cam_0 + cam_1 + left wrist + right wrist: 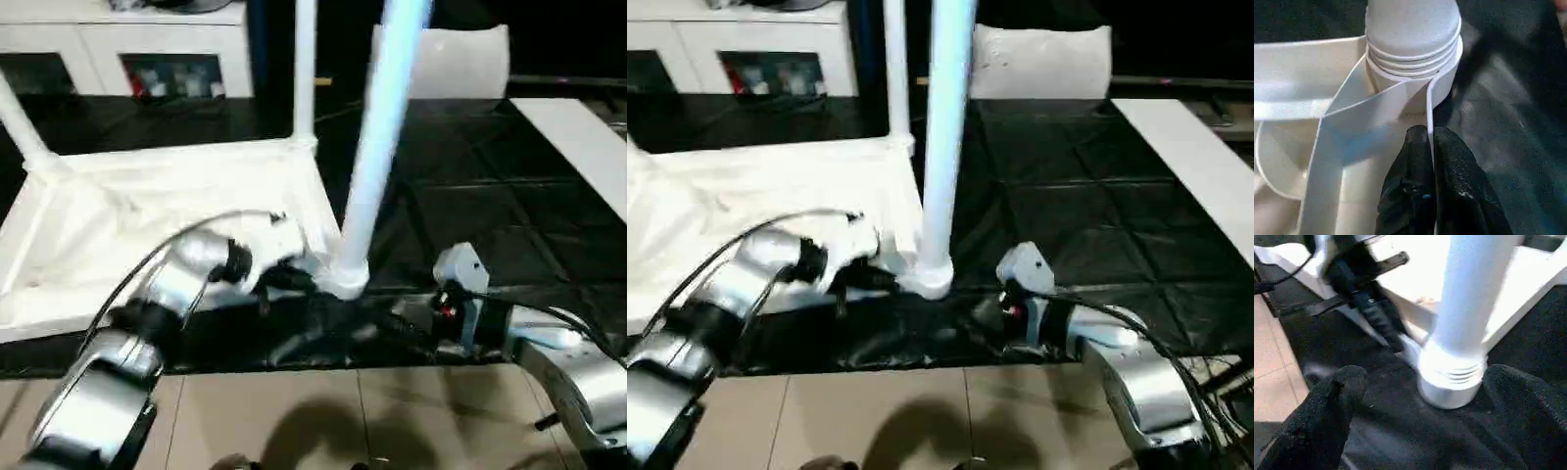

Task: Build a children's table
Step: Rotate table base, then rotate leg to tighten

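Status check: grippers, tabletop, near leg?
Left gripper shut on tabletop rim. Right gripper open, just short of near leg, which stands in its corner socket. Nothing in the way.

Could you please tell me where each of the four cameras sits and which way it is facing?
Left eye: head, looking forward and down at the white plastic square tabletop; both silver forearms show.
Right eye: head, slightly beside it, same scene.
Left wrist: along the left gripper, shut on the tabletop's rim.
Right wrist: along the open right gripper, facing the threaded base of a white tube leg.
Shared: all four show that leg in its corner socket.
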